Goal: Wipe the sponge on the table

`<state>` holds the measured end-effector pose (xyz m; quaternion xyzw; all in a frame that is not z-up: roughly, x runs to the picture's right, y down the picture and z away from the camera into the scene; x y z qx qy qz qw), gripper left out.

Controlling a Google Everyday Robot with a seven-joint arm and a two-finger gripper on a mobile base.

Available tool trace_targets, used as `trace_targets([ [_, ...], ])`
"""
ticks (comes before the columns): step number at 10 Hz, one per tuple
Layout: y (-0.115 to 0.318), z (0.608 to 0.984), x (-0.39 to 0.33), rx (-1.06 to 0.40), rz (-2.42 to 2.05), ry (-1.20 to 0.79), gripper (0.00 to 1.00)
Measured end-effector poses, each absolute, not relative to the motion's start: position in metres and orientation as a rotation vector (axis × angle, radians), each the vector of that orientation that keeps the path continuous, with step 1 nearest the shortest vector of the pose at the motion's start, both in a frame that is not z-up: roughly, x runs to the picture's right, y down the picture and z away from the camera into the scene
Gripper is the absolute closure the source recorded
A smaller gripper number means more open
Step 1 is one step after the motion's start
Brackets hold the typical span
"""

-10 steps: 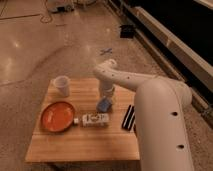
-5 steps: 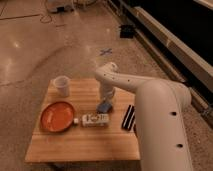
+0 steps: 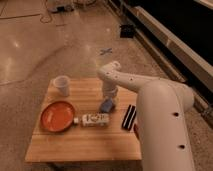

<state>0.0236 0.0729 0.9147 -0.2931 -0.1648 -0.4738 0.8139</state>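
Observation:
The light-blue sponge (image 3: pixel 106 105) lies on the light wooden table (image 3: pixel 85 137), just right of centre. My gripper (image 3: pixel 107 99) points straight down onto the sponge from above, at the end of the white arm (image 3: pixel 150 100) that reaches in from the right. The arm's wrist hides the top of the sponge.
An orange plate (image 3: pixel 58 115) sits at the table's left. A white bottle with a label (image 3: pixel 93 119) lies on its side just in front of the sponge. A white cup (image 3: pixel 61 85) stands at the back left. A black ridged object (image 3: pixel 130 117) lies at the right edge.
The gripper and the sponge have stayed at about the same spot on the table; no clear movement shows.

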Motion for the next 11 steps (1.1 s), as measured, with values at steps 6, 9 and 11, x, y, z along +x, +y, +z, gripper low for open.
trace_targets([
  [6,0.075,0.915,0.036,-0.627,-1.023,-0.35,0.72],
  [9,0.074,0.921,0.054,-0.635,-1.048,-0.359,0.72],
  [11,0.073,0.922,0.06,-0.628,-1.048,-0.355,0.72],
])
